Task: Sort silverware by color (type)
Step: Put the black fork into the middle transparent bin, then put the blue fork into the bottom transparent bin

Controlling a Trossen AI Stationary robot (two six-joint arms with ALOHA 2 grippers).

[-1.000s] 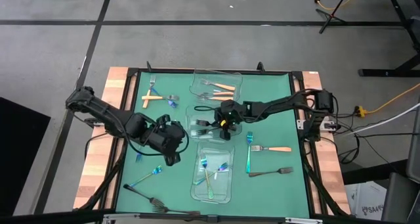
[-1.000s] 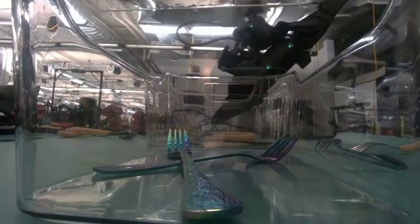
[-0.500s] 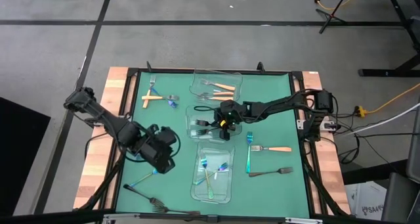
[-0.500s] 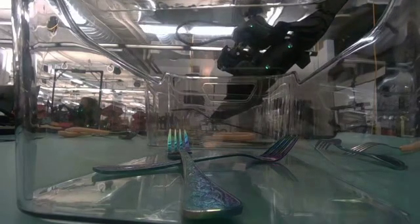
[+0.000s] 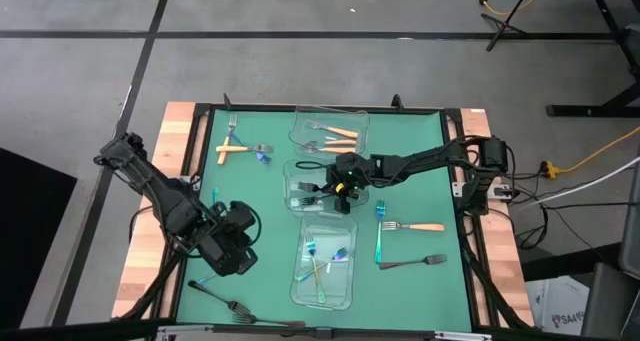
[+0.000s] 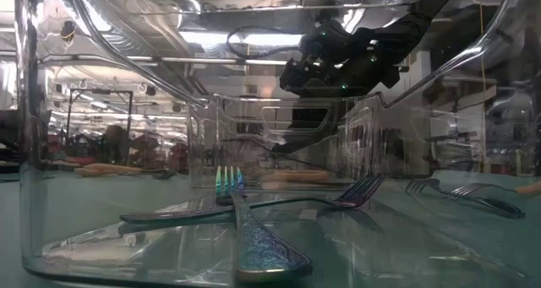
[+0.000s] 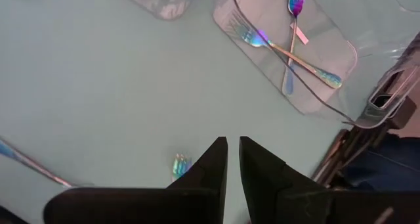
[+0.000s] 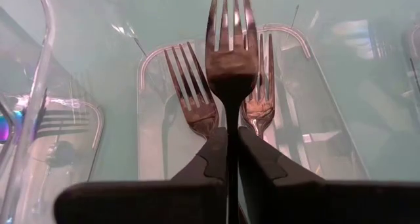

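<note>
From above: right pincer (image 5: 342, 193) over the middle clear container (image 5: 300, 173), left pincer (image 5: 238, 264) high over the green bench (image 5: 439, 188) near a teal fork (image 5: 215, 273).

Left wrist: fingers (image 7: 213, 159) nearly pressed together, grasping nothing.

Right wrist: clenched on a dark fork (image 8: 229, 43), tines outward, above two more dark forks (image 8: 193, 99).

Two dark, matte black arms built of jointed segments are seen, with black cables looped along each. Each left end effector (image 7: 233, 168) and right end effector (image 8: 233, 161) is formed of two flat, tapered black fingers. Small green lights are shown on the right wrist housing.
</note>
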